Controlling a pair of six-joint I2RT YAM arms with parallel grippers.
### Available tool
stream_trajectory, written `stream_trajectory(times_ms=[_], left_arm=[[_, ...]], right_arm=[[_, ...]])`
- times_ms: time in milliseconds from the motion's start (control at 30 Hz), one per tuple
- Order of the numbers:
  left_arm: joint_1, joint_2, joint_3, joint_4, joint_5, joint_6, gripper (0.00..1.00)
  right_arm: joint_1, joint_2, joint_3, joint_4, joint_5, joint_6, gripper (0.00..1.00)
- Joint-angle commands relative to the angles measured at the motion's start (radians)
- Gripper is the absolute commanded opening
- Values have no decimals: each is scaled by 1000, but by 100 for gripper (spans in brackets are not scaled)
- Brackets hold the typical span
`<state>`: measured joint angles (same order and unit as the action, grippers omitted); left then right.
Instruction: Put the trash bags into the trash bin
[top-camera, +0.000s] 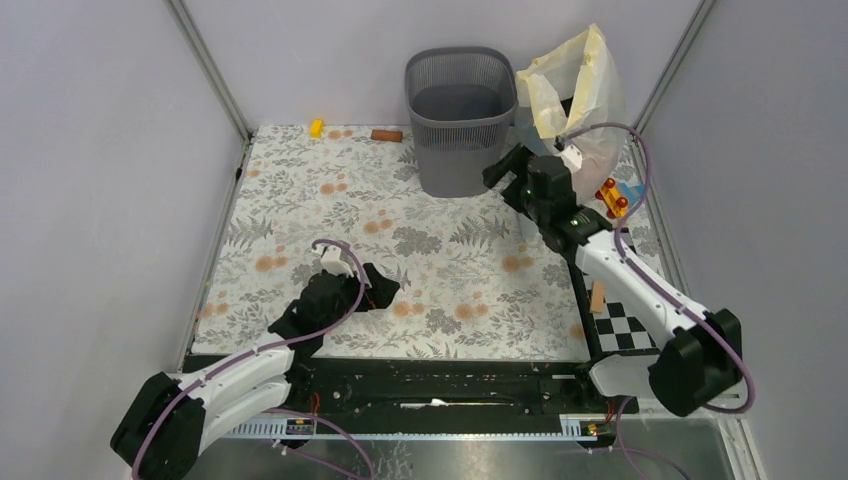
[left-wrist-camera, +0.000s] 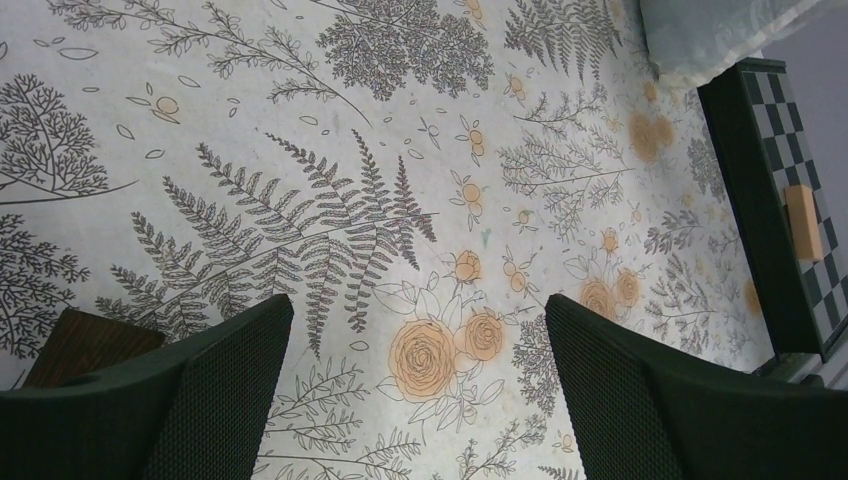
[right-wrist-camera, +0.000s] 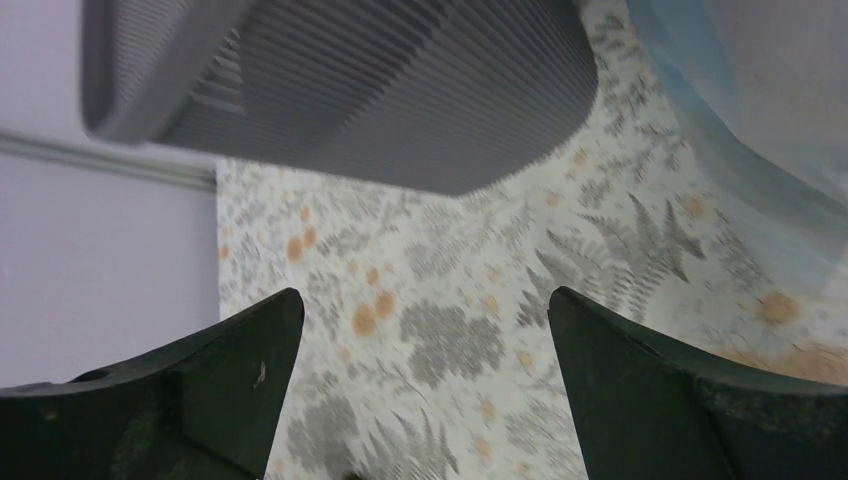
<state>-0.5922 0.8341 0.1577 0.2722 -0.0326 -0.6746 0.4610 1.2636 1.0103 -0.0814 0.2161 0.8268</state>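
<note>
The trash bin (top-camera: 460, 110), a dark grey mesh wastebasket, stands upright at the back middle of the floral cloth; the right wrist view shows its ribbed wall (right-wrist-camera: 400, 90) close above. Something pale pink shows through the film of the big clear bag right of the bin; the bin's inside looks smooth and grey, and I cannot tell what lies in it. My right gripper (top-camera: 497, 172) is open and empty beside the bin's lower right side, its jaws (right-wrist-camera: 425, 300) wide apart over the cloth. My left gripper (top-camera: 385, 285) is open and empty low over the near-left cloth, with only floral print between its jaws (left-wrist-camera: 420, 305).
A big clear bag with a cream-yellow band (top-camera: 580, 90) stands right of the bin; its film shows at the right wrist view's edge (right-wrist-camera: 770, 150). A yellow piece (top-camera: 316, 127) and a brown block (top-camera: 386, 135) lie at the back. A red toy (top-camera: 612, 197) and a checkerboard (top-camera: 625, 325) are on the right.
</note>
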Motion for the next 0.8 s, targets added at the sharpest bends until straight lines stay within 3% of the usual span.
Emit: stream_trajectory(times_ms=[0, 167, 433, 667, 767], left_arm=[[2, -9, -14, 102, 28, 58, 99], [2, -58, -30, 118, 74, 71, 99], [1, -139, -71, 194, 190, 91, 99], [2, -149, -84, 227, 220, 83, 99], [2, -147, -81, 213, 194, 70, 99]], right_arm=[[53, 104, 190, -65, 268, 132, 100], [68, 221, 394, -172, 424, 198, 100], [67, 467, 773, -363, 608, 158, 100], [66, 686, 1068, -524, 595, 57, 99], [68, 749, 1152, -590, 524, -8, 93]])
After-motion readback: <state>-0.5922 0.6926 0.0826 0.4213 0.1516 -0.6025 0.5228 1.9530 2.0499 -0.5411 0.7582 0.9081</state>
